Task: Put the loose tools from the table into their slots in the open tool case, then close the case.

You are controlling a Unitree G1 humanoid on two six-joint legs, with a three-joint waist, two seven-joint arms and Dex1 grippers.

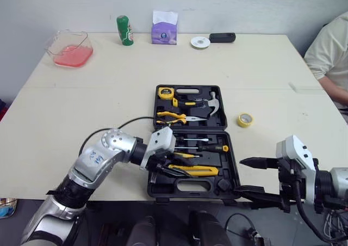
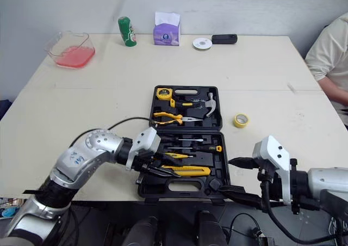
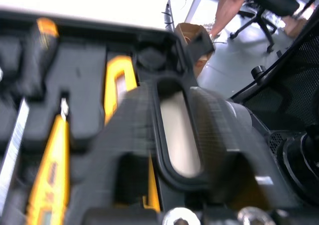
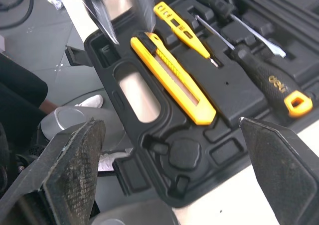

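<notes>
The black plastic open tool case (image 1: 188, 186) is seen lying flat near the front edge of the pale table (image 1: 81, 104). The left side of its near half is partly hidden under the left gripper (image 1: 161, 171), whose fingers, blurred in its own wrist view, seem slightly parted above the end of the long yellow utility knife (image 4: 172, 78), with nothing made out between them. The right gripper (image 1: 254, 176) is held wide open and empty just beside the case's near right corner. A small roll of yellow tape (image 1: 245, 120) is left on the table right of the case, and a person in a pale shirt (image 1: 329, 55) is cut off at the right border.
</notes>
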